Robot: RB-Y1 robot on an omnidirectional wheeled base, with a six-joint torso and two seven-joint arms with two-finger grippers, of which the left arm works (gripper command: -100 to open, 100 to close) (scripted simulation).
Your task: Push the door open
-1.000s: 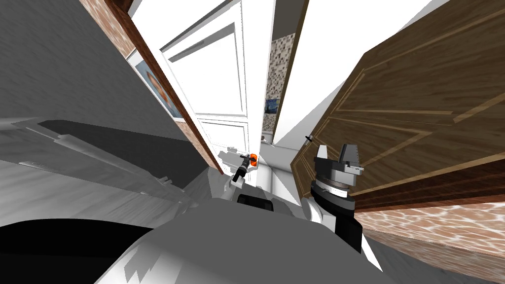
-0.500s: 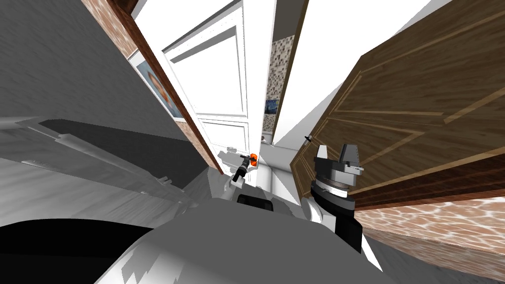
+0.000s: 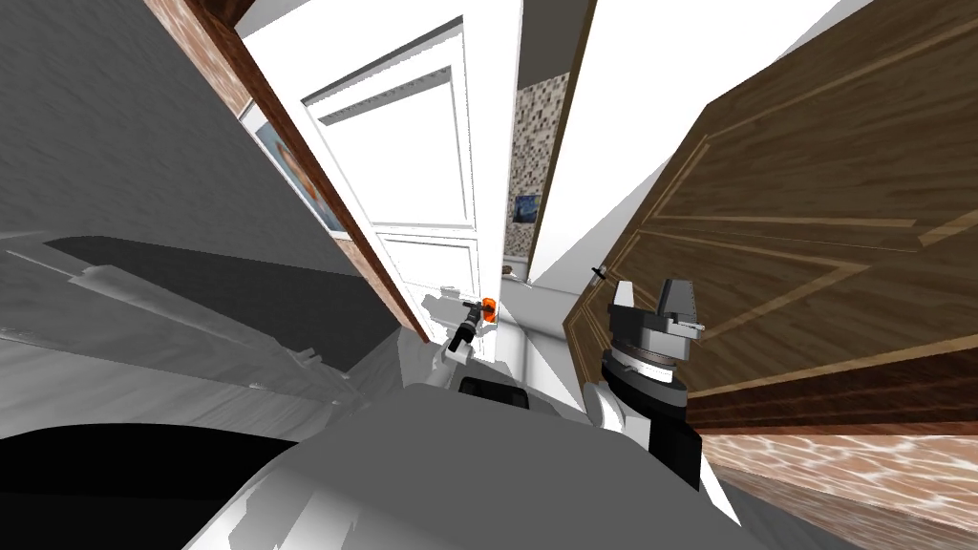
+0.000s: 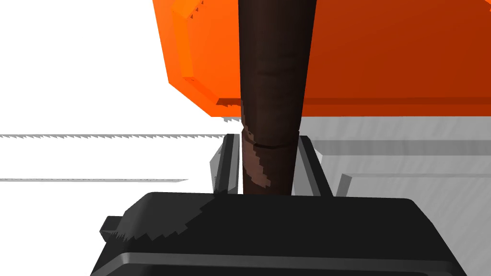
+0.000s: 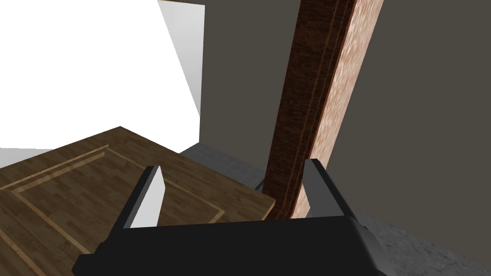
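Note:
A white panelled door (image 3: pixel 420 172) stands ahead in the head view, slightly ajar, with a narrow gap along its free edge. Its dark brown lever handle (image 4: pixel 273 96) sits on an orange rosette (image 4: pixel 383 57). My left gripper (image 4: pixel 267 143) is shut on that lever, a finger pressing each side; in the head view this left gripper (image 3: pixel 475 310) is small at the door's lower edge, beside the orange rosette (image 3: pixel 490 306). My right gripper (image 3: pixel 654 296) is raised and open in front of a brown wooden door (image 3: pixel 812 220). Nothing is between the right gripper's (image 5: pixel 235 175) fingers.
The brown door (image 5: pixel 72 191) is swung out close on my right, its dark frame (image 5: pixel 311 96) beside it. Through the gap show a mosaic wall (image 3: pixel 528 124) and a small blue picture (image 3: pixel 526 208). A framed portrait (image 3: pixel 291 172) hangs on the left wall.
The white door's free edge has shifted a little to the left and the gap beside it is slightly wider. The whole head view has shifted slightly. Both grippers hold as before.

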